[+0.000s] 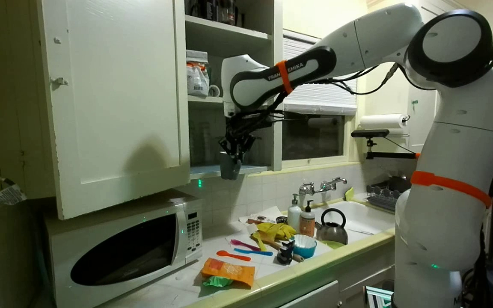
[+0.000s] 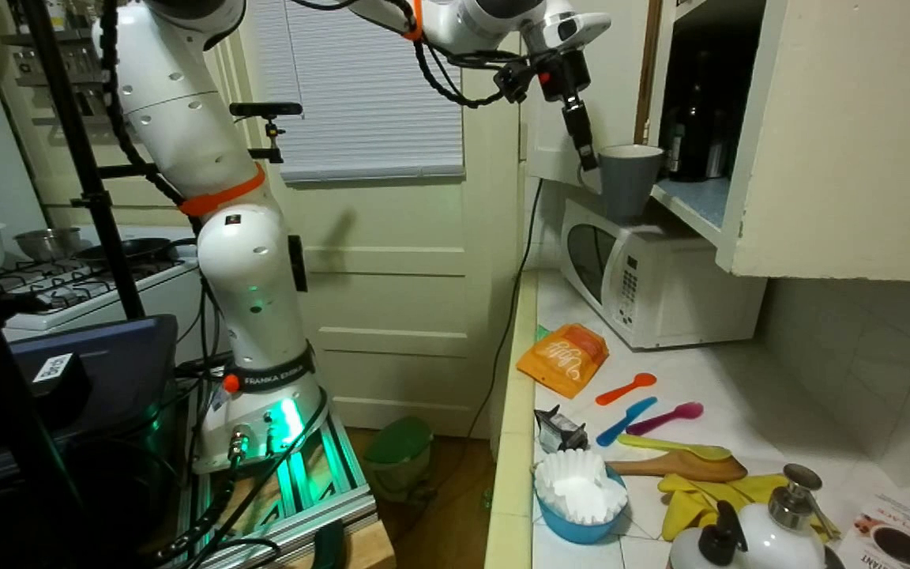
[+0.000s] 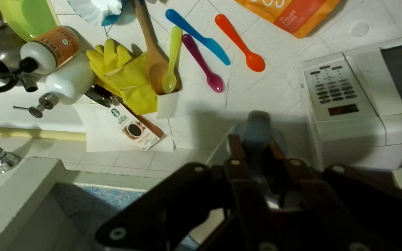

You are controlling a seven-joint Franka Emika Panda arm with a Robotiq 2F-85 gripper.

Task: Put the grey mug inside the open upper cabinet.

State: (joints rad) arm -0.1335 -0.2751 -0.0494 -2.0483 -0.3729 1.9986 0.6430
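My gripper (image 3: 255,147) is nearly closed, pinching the grey mug (image 2: 630,183) by its handle (image 3: 258,126). I hold it upright just outside the open upper cabinet (image 2: 850,150), near its bottom shelf (image 2: 689,212).

matt mug (image 2: 630,185); glossy metal kettle (image 1: 333,234); wooden spoon (image 3: 156,72)

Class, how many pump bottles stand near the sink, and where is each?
2: the silver-topped bottle beside the yellow glove, and the black-topped bottle, nearer the kettle. Others may be hidden.
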